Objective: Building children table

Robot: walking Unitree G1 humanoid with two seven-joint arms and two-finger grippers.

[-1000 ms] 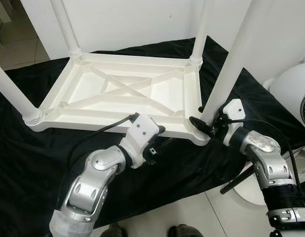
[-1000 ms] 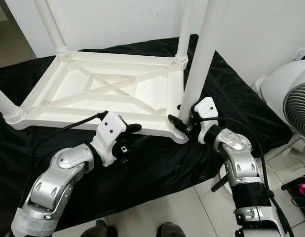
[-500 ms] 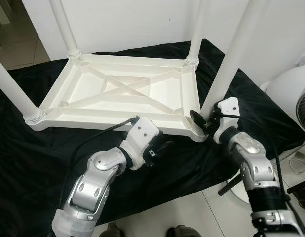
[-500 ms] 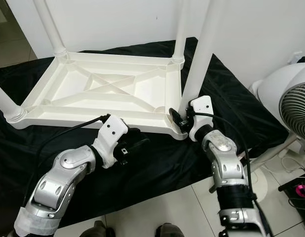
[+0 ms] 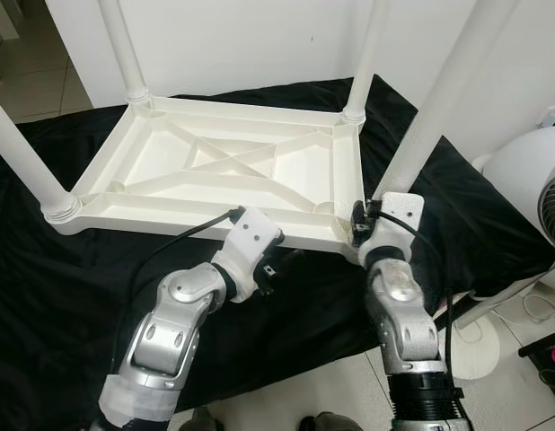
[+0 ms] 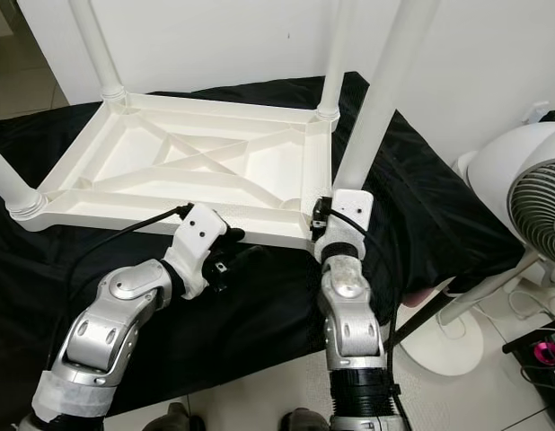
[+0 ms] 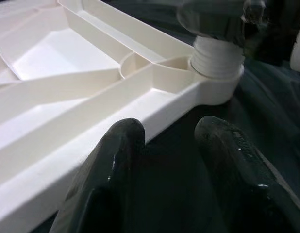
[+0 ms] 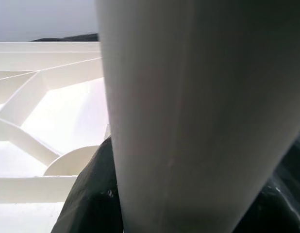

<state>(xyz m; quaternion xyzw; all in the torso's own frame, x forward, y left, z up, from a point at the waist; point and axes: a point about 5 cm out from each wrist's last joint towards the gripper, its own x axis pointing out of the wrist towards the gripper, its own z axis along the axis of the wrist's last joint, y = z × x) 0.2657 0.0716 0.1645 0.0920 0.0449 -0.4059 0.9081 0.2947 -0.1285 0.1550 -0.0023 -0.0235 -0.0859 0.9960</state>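
Two tools low—right tool [image 8: 174, 204] clasps table leg [image 5: 439, 99].

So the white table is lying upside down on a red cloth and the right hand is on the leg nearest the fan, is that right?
Not quite. The cloth is black, not red, as the left eye view shows. The rest holds: the white table lies upside down, and the right hand is on the leg nearest the fan.

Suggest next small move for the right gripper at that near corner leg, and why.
Probably keep twisting the near-right leg into its corner socket. The right gripper sits at the leg's base with fingers on both sides of it, and threads still show above the socket. The left gripper hangs open beside the upturned tabletop, not bracing it.
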